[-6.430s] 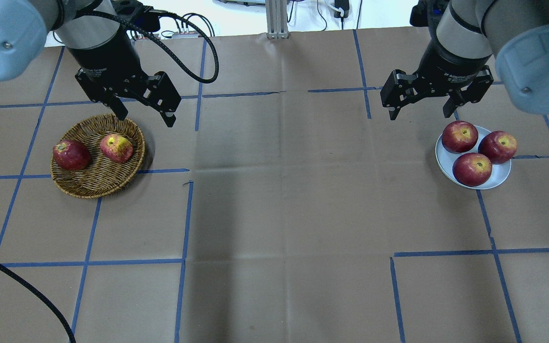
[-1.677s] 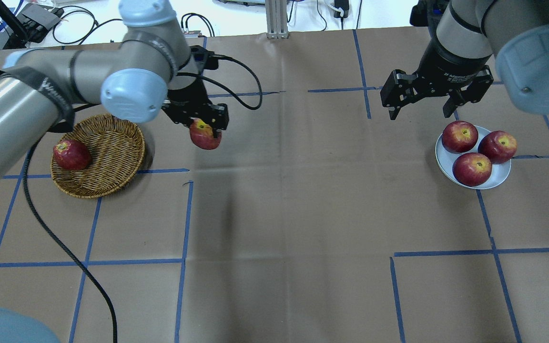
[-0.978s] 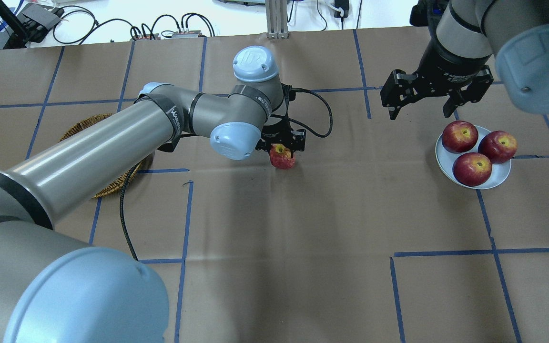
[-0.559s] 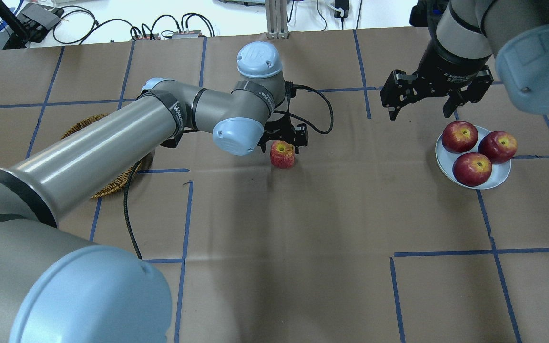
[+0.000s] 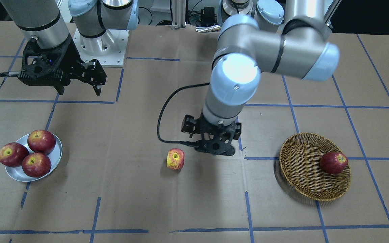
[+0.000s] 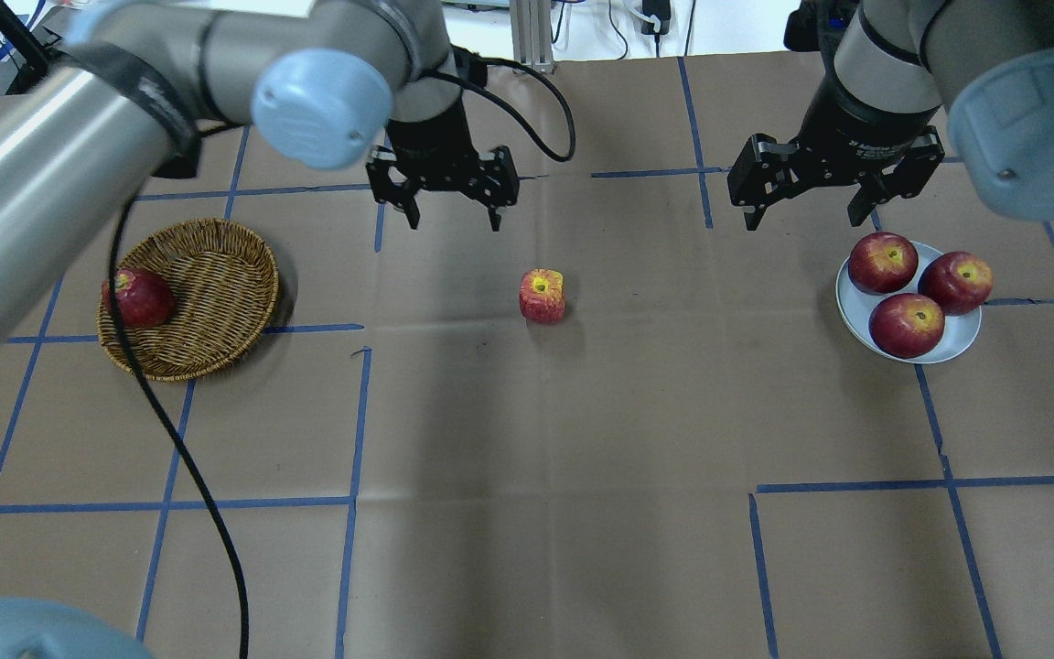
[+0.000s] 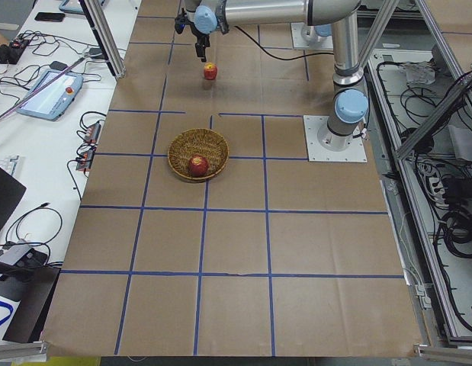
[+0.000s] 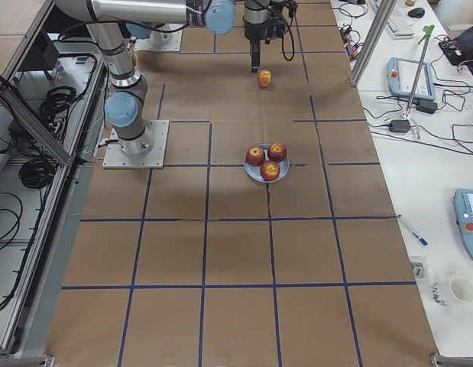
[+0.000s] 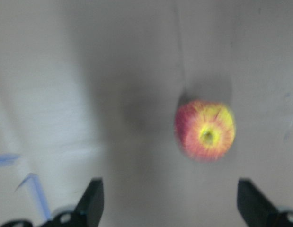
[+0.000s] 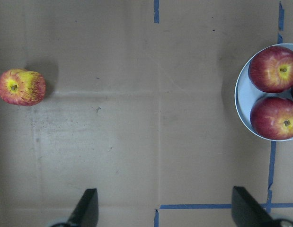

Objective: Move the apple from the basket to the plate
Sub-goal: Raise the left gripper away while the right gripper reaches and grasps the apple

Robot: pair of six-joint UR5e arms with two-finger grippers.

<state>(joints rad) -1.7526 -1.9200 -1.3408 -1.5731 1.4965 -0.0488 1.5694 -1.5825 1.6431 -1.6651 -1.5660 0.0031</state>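
The apple (image 6: 542, 296), red with a yellow patch, stands alone on the brown paper at the table's middle; it also shows in the front view (image 5: 175, 159) and in both wrist views (image 9: 205, 130) (image 10: 21, 87). My left gripper (image 6: 454, 220) is open and empty, raised behind and to the left of the apple. The wicker basket (image 6: 216, 302) is at the left, the silvery plate (image 6: 852, 311) at the right. My right gripper (image 6: 803, 220) is open and empty, hovering just behind the plate.
A dark red apple (image 6: 136, 297) lies at the basket's left rim. Three dark red apples (image 6: 884, 262) fill most of the plate. The left arm's black cable (image 6: 170, 458) trails over the basket and the table's left part.
My left gripper carried the apple from the basket to the table's middle, opened and let it go, then pulled back and away. The right arm has not moved.
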